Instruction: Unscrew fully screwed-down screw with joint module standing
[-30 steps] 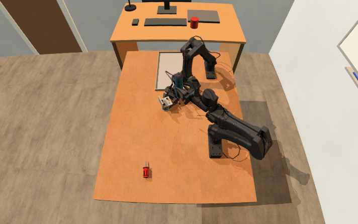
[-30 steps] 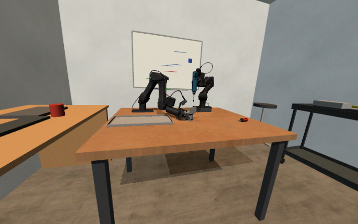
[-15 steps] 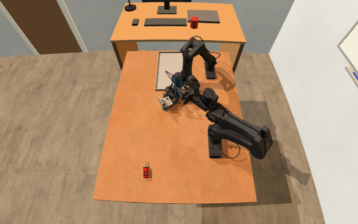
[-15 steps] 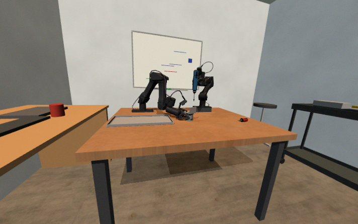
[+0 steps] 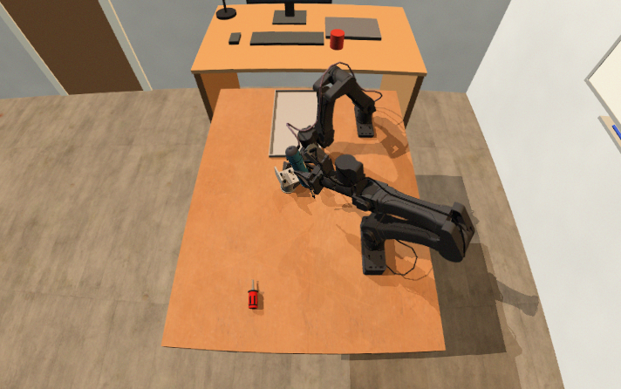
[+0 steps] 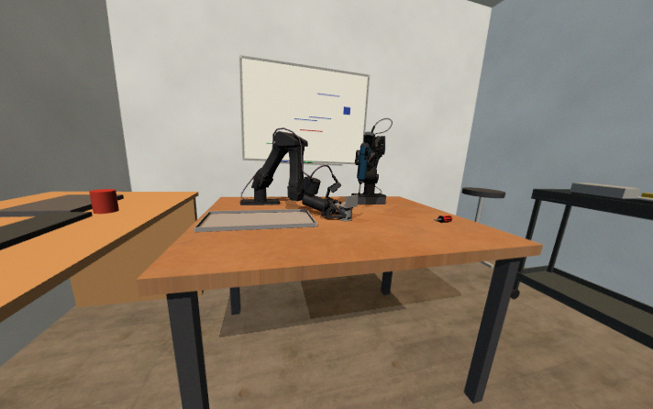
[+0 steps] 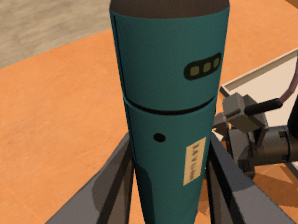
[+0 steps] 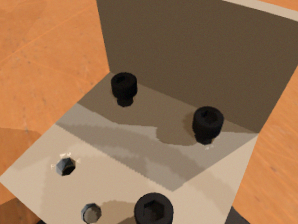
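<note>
"Teal barrel upright, left gripper (image 5: 306, 176) (image 6: 362, 159) (image 7: 170, 165) clamped round the electric screwdriver (image 5: 296, 160) (image 6: 362, 163) (image 7: 170, 130), and I've got the bit pointing down!"

"And the joint module (image 5: 289, 188) (image 6: 346, 216), where's that?"

"Below, beside the bit, at the right gripper (image 5: 293, 171) (image 6: 339, 213) (image 7: 220, 145) (image 8: 141, 218). Those fingers stand part-open around it; I can't tell whether they squeeze."

"Which screw do we want?"

"Two raised screws (image 8: 124, 85) (image 8: 207, 122) show shank by the upright wall of the bracket (image 5: 290, 175) (image 6: 351, 201) (image 8: 200, 55). I'd go for the near screw (image 8: 154, 211), no shank showing, though I see it too steeply to swear."

"So which way?"

"Away from the arm bases! I read the bit as standing on their side of the bracket, and above it. Across first, then down, long axis in line with the socket. Off-line, I could tip the loose module or catch a raised head."
</note>
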{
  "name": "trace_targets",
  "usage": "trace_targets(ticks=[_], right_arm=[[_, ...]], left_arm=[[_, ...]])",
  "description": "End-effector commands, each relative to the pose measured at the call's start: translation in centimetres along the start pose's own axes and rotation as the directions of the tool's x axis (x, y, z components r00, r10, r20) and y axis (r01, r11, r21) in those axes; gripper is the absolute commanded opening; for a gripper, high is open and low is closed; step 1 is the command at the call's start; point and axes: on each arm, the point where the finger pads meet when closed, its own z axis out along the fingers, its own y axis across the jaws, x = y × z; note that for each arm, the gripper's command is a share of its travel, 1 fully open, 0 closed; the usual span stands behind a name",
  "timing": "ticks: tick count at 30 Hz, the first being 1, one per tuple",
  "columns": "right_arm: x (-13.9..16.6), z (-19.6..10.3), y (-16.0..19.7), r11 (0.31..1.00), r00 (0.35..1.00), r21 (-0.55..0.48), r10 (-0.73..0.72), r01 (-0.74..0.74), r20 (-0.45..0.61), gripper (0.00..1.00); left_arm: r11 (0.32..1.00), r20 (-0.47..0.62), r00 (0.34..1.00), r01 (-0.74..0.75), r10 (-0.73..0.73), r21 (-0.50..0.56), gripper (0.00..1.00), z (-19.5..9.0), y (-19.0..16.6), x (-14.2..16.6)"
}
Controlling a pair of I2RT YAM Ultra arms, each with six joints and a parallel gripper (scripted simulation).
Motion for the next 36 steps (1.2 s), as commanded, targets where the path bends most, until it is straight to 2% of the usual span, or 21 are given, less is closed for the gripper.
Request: trace_targets(ticks=[1, 10, 15, 27, 32, 36], right_arm=[[1.6, -0.2, 0.6, 1.000, 0.999, -0.016, 0.020, -0.021, -0.044, 0.59], [1.6, -0.2, 0.6, 1.000, 0.999, -0.016, 0.020, -0.021, -0.044, 0.59], [1.6, -0.2, 0.6, 1.000, 0.999, -0.016, 0.020, -0.021, -0.044, 0.59], [1.6, -0.2, 0.6, 1.000, 0.999, -0.016, 0.020, -0.021, -0.044, 0.59], [1.6, -0.2, 0.6, 1.000, 0.999, -0.016, 0.020, -0.021, -0.044, 0.59], [1.6, -0.2, 0.6, 1.000, 0.999, -0.016, 0.020, -0.021, -0.044, 0.59]], left_arm=[[0.999, 0.128, 0.991, 0.050, -0.047, -0.019, 0.42, -0.1, 0.6, -5.6], [0.981, 0.029, 0.989, 0.145, -0.143, -0.126, 0.42, 1.1, 4.0, -4.3], [0.982, 0.029, 0.989, 0.145, -0.142, -0.125, 0.42, 1.1, 3.9, -4.3], [0.916, -0.062, 0.951, 0.271, -0.302, -0.296, 0.42, 1.5, 8.9, -2.3], [0.918, -0.061, 0.952, 0.270, -0.299, -0.290, 0.42, 1.5, 8.7, -2.4], [0.879, -0.076, 0.930, 0.311, -0.360, -0.363, 0.42, 1.3, 10.6, -1.5]])
